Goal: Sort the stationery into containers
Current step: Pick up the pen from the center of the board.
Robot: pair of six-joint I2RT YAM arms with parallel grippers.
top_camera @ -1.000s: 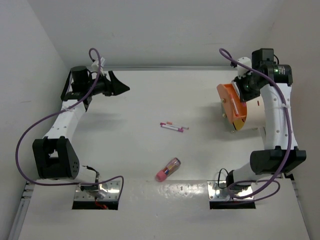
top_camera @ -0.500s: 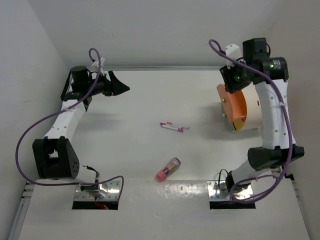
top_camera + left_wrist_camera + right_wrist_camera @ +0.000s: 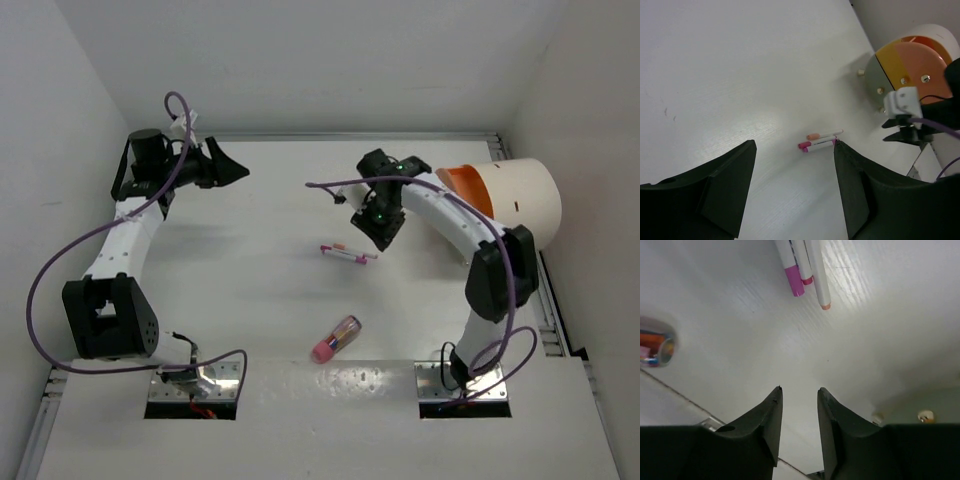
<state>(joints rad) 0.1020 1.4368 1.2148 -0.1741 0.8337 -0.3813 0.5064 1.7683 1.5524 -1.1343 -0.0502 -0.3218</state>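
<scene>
Now the left gripper [image 3: 236, 170] is idling far left of the large cream-white cylindrical drum with an orange knobbed face [image 3: 520, 195], its jaws wide apart and empty. The pink-ended clear tube [image 3: 336, 339] and 3 thin white pink-tipped pens [image 3: 348, 253] are lying well left of the drum. The right gripper [image 3: 380, 228], having swung away from the drum, is hovering over the pens with its jaws narrowly apart, probably preparing a pick.

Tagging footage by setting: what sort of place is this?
Probably a robotics lab cell: left arm and right arm bolted to a walled white table, with pens, a tube and a drum.
</scene>
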